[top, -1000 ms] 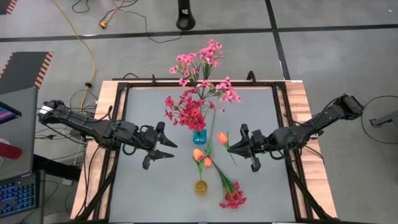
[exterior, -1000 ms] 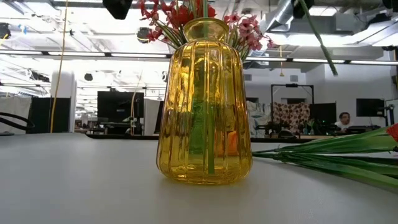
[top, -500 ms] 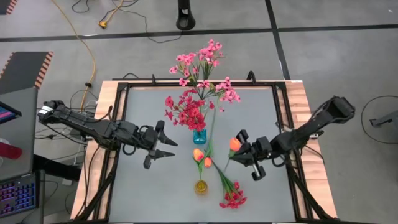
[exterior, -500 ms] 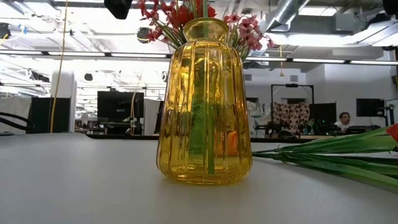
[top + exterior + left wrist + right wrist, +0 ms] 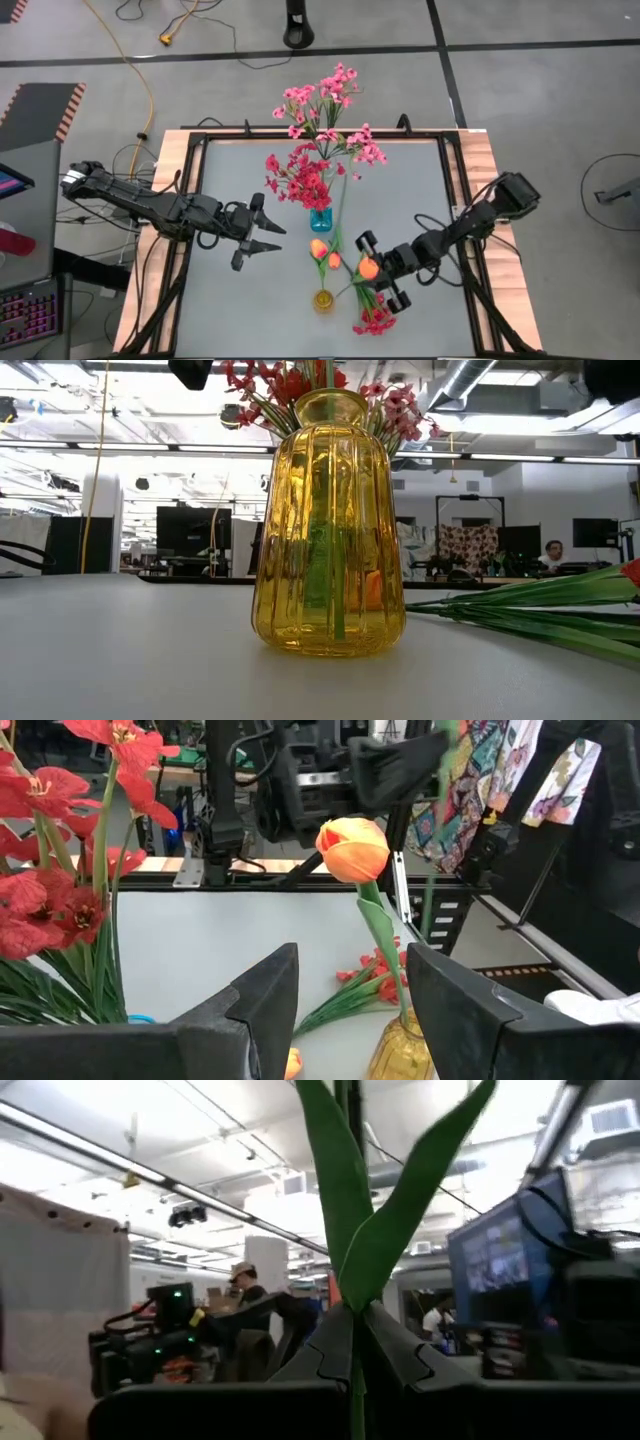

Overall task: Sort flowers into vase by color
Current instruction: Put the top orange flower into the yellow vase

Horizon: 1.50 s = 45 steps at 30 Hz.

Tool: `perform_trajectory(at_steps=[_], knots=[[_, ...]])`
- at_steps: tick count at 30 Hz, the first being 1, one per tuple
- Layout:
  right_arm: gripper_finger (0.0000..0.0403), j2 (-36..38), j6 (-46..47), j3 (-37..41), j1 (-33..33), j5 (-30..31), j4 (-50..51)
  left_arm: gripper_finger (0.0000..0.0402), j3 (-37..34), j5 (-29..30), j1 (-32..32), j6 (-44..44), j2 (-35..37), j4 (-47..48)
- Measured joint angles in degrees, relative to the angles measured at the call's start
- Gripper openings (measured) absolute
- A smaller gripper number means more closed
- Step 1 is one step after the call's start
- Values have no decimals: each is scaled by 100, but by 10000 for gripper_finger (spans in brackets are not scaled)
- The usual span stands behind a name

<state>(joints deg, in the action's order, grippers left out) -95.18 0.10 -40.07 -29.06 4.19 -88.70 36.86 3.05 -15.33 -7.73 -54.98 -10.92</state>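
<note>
In the high view my right gripper [image 5: 376, 272] hovers just right of the yellow vase [image 5: 322, 299], shut on an orange tulip whose bud [image 5: 368, 267] shows beside it. One more orange bud leans out of that vase, and another lies on the table behind it. Red blossoms [image 5: 303, 182] stand in the blue vase [image 5: 320, 218], and pink sprays [image 5: 330, 120] stand behind them. A red spray [image 5: 372, 318] lies flat on the table. My left gripper [image 5: 262, 232] waits open, left of the blue vase. The low view is filled by the yellow vase [image 5: 328, 530]. My right gripper pinches the tulip's green stem [image 5: 352, 1348] between its two fingers, just below where the leaves [image 5: 390, 1230] branch off. The stem runs on past the fingertips and the leaves spread beyond them. The tulip is lifted clear of the table.
Green stems [image 5: 540, 610] of the lying spray stretch across the table right of the yellow vase. A black frame [image 5: 195, 150] borders the grey table top. In the left wrist view, one vase tulip [image 5: 352, 848] rises between my left fingers and the right arm [image 5: 300, 780].
My right gripper has carried the tulip from the table's middle toward the near edge and leftward, up to the yellow vase, turning as it went. The bud now sits close beside the vase. The gripper has stayed shut on the stem.
</note>
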Motion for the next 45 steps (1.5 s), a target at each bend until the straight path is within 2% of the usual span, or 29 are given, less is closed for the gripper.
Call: perform_trajectory(at_steps=[18,27,45], knots=[[38,-78,-60,-227,132,-35,357,174,0,21,0,42,0,122],[38,-730,30,-820,133,-35,418,174,0,22,-2,208,0,126],[38,-728,-14,-842,140,11,607,174,0,20,-2,361,0,161]])
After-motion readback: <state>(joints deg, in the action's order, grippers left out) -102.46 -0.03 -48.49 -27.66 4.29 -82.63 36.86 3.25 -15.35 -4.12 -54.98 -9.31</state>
